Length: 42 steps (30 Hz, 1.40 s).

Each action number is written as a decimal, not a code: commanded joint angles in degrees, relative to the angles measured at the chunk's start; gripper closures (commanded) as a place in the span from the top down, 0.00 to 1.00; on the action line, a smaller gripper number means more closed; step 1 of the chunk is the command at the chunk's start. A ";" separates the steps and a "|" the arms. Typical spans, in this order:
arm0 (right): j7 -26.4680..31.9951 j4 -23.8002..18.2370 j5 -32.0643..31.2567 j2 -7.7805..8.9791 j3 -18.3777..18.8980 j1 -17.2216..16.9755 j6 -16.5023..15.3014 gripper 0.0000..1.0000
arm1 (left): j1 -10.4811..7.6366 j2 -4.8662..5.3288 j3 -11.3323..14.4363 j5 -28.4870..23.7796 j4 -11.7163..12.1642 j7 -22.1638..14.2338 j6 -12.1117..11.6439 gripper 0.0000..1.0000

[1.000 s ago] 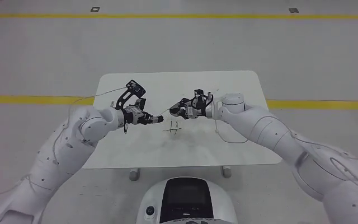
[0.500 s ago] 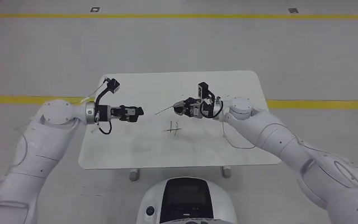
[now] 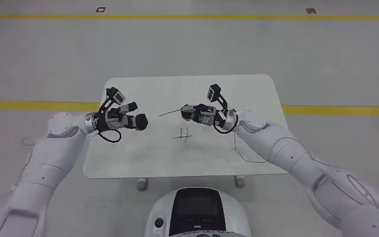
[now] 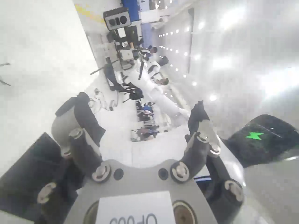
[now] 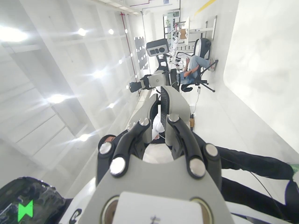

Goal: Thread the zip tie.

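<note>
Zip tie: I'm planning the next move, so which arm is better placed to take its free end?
Probably left: the left gripper is open, empty, facing the free tip of the zip tie; the right gripper grips its other end.

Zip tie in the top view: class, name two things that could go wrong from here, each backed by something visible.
1. The zip tie is gripped at one end only by the right gripper; its thin free tail juts out above the table and may flex off line.
2. The left gripper is open, apart from the tail's tip; closing slightly off line would likely miss it or knock it aside.
</note>
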 commanded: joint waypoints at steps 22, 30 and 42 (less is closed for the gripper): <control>-0.43 -3.04 -6.99 -3.81 3.43 -3.25 -0.87 0.00 | -2.43 -3.19 6.35 -1.64 2.53 -0.21 -0.44 1.00; -2.11 -4.19 -8.49 -3.84 3.80 -3.87 -0.33 0.00 | -1.91 -3.26 6.50 -0.50 1.33 1.97 -0.61 1.00; -4.33 -5.93 -11.04 -4.41 5.67 -5.43 1.10 0.00 | -1.33 -3.23 6.13 0.92 -0.47 2.35 -0.15 1.00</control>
